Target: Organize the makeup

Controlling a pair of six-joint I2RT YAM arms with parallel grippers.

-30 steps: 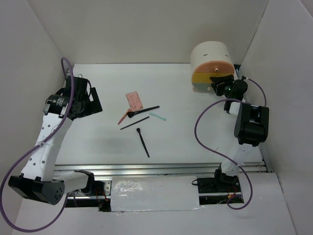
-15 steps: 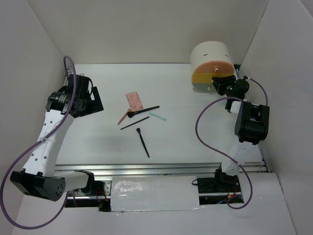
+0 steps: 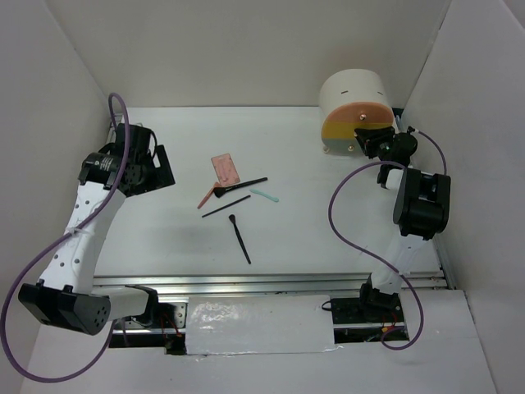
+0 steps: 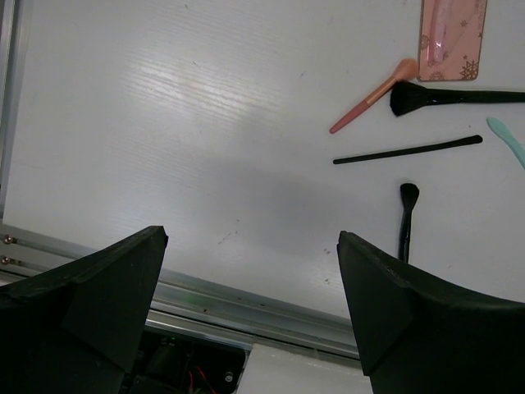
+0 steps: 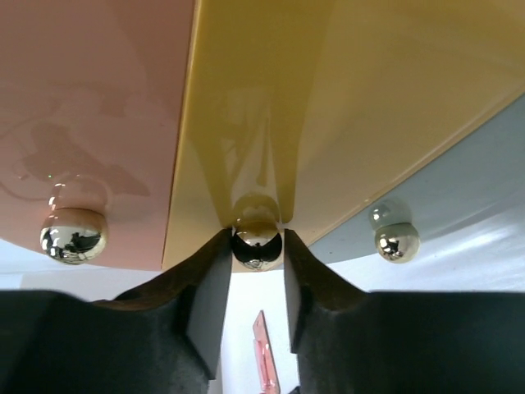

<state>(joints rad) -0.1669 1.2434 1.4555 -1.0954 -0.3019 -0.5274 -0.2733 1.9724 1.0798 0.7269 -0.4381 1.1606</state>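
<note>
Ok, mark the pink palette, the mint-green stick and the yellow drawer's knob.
pink palette (image 3: 225,169): top external view, middle of its flat face.
mint-green stick (image 3: 264,195): top external view, middle of its length.
yellow drawer's knob (image 5: 257,245): right wrist view, front of the metal ball.

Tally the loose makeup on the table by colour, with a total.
Black: 3, fan brush, thin pencil, small brush
Pink: 1, palette
Coral: 1, coral-handled brush
Mint: 1, stick
Total: 6
</note>
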